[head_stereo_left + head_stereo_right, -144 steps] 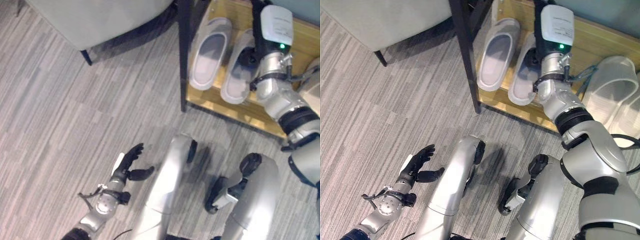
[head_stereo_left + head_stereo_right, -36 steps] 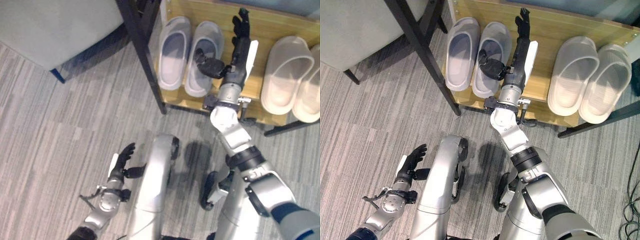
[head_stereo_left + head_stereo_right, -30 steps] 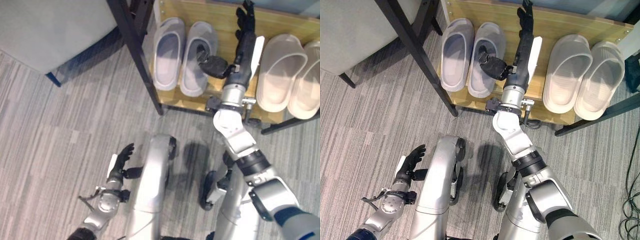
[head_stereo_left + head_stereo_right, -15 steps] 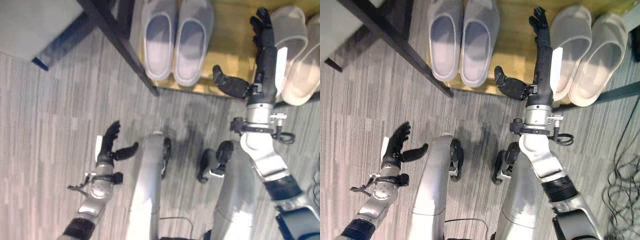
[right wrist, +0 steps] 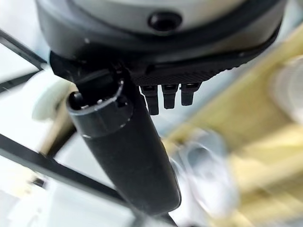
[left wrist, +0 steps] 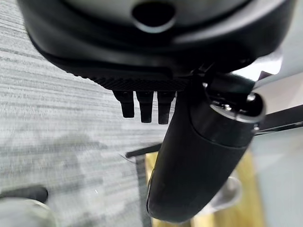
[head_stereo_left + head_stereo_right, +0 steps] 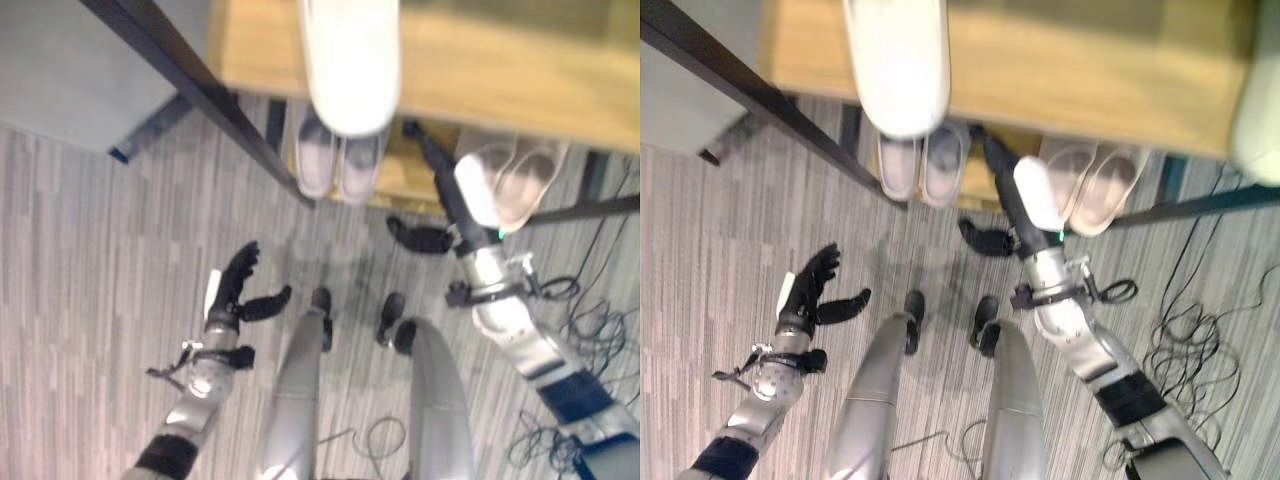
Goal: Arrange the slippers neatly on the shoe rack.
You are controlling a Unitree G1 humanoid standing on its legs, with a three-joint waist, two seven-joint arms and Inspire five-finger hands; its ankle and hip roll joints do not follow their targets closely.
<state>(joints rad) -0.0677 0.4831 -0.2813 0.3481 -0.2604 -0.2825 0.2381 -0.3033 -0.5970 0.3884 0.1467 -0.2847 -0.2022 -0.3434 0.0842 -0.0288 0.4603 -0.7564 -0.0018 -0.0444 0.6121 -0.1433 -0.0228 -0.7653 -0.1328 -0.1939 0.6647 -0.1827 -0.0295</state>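
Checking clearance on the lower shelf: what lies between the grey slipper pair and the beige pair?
In the right eye view, the right hand reaches in, open, between the grey slippers and the beige slippers.

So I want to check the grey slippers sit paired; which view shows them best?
The right eye view: the grey slippers lie side by side on the lower shelf, heels visible. The left eye view shows the same. In the right wrist view they are only a blur.

Evenly lit but motion-blurred, with soft focus throughout.
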